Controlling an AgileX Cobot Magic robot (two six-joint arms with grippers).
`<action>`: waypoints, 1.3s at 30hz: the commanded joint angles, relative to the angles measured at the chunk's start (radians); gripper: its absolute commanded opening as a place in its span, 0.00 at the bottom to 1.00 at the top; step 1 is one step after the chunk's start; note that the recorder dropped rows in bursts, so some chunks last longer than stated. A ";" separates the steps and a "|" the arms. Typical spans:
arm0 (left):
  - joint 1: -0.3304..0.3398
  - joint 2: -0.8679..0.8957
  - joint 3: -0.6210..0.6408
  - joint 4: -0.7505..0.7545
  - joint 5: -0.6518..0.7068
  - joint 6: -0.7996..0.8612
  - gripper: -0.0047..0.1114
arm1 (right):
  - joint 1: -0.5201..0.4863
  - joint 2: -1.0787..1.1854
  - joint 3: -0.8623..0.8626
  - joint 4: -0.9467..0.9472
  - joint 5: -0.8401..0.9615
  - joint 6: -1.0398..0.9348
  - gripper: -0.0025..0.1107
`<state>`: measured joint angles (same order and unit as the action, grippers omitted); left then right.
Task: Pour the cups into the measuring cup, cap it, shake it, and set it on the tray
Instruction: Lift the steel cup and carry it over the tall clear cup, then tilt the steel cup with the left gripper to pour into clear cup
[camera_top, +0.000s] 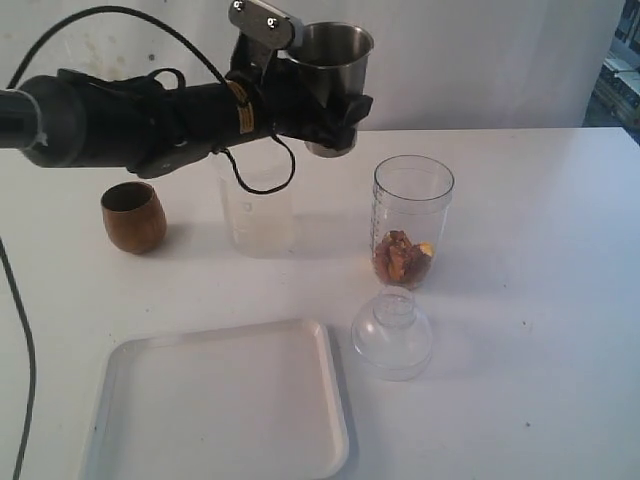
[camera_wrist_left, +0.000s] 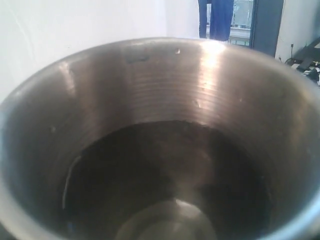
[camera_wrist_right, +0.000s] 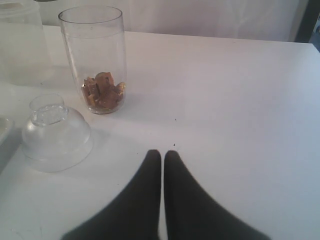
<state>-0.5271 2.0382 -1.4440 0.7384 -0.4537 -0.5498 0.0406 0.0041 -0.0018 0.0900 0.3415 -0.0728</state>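
Note:
My left gripper (camera_top: 338, 108) is shut on the steel tumbler (camera_top: 333, 55), holding it upright in the air, up and to the left of the measuring cup (camera_top: 412, 220). The left wrist view looks straight into the tumbler (camera_wrist_left: 150, 100); its bottom is dark and I cannot make out any contents. The measuring cup (camera_wrist_right: 95, 55) stands open with brown pieces at its bottom. Its clear domed lid (camera_top: 392, 332) lies on the table in front of it. The wooden cup (camera_top: 133, 216) and the frosted cup (camera_top: 258, 212) stand to the left. The white tray (camera_top: 220, 400) is at the front. My right gripper (camera_wrist_right: 163, 152) is shut and empty, well above the table.
The left arm (camera_top: 120, 120) stretches in from the left above the wooden cup and the frosted cup, its cable hanging down. In the right wrist view the lid (camera_wrist_right: 55, 132) and the frosted cup (camera_wrist_right: 22, 45) sit beside the measuring cup. A white wall backs the table.

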 joint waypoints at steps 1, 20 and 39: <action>-0.022 0.049 -0.099 -0.013 -0.046 0.086 0.04 | -0.002 -0.004 0.002 -0.010 -0.006 0.001 0.04; -0.044 0.156 -0.198 0.037 -0.059 0.495 0.04 | -0.002 -0.004 0.002 -0.010 -0.006 0.001 0.04; -0.044 0.156 -0.198 0.034 -0.083 0.769 0.04 | -0.002 -0.004 0.002 -0.008 -0.006 0.059 0.04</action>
<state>-0.5667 2.2147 -1.6226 0.7905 -0.4859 0.1773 0.0406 0.0041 -0.0018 0.0886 0.3415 -0.0186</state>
